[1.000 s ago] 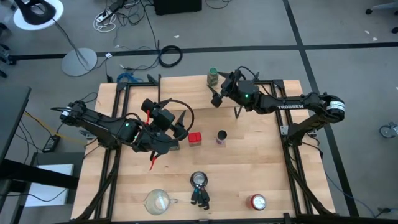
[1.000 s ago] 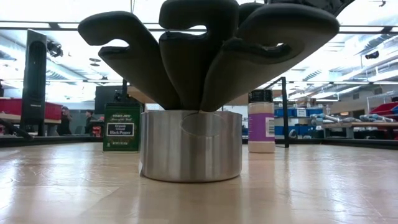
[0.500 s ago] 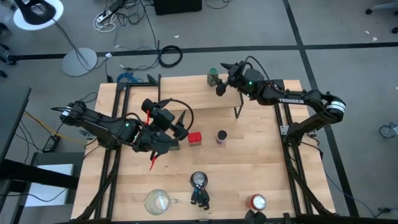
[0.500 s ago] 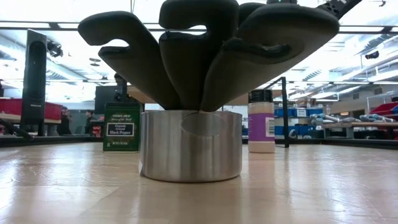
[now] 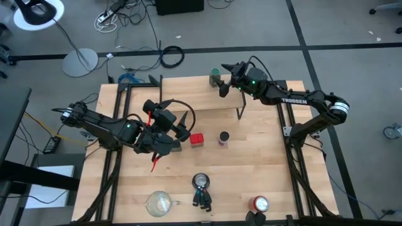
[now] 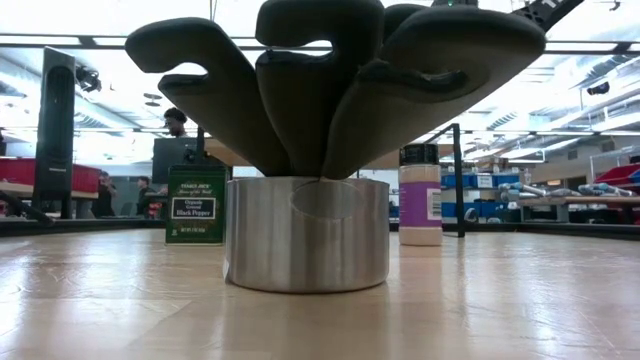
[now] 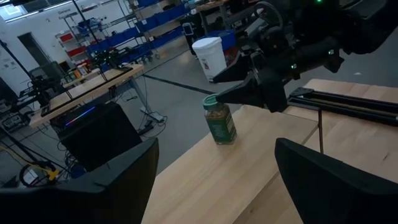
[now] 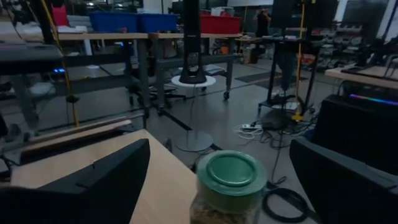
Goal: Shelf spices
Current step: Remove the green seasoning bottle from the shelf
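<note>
Right gripper, fingers spread apart and empty, hangs over the table's far edge with the green-lidded green glass jar standing upright just beyond its tips; in the right wrist view the jar sits centred between the two dark fingers, not yet enclosed. The jar's long axis is vertical, so the approach is level and forward, the fingers passing either side of the lid. The jar rests on the low shelf with a light board top and thin black legs. Left gripper waits, fingers apart, near the red square tin, well away from the jar; the right arm is clearly the nearer.
</note>
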`<state>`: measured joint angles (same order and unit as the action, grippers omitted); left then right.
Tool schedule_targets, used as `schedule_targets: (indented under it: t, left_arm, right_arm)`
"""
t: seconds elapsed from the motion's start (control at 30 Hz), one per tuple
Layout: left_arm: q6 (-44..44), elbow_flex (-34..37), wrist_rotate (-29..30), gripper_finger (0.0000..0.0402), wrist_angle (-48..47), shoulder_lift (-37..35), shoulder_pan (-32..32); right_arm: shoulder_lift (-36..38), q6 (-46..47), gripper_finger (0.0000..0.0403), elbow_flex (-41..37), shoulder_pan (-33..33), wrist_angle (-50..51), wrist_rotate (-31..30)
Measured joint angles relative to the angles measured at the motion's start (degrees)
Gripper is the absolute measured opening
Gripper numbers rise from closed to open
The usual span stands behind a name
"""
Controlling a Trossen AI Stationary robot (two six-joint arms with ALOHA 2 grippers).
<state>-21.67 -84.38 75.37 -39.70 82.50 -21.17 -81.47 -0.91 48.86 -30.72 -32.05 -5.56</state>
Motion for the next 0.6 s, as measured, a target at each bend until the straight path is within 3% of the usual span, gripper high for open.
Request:
schedule_targets:
  t: [0.4, 0.6]
  left_arm:
    - [0.0, 0.0, -0.1, 0.0325, 0.6, 0.0, 0.0]
    - [0.0, 0.0, -0.3, 0.0325, 0.7, 0.0, 0.0]
  right_arm:
    - [0.0, 3.9, 0.0399, 0.0, 0.6, 1.8, -0.6]
    - [0.0, -2.1, 0.0392, 0.0, 3.8, 0.8, -9.7]
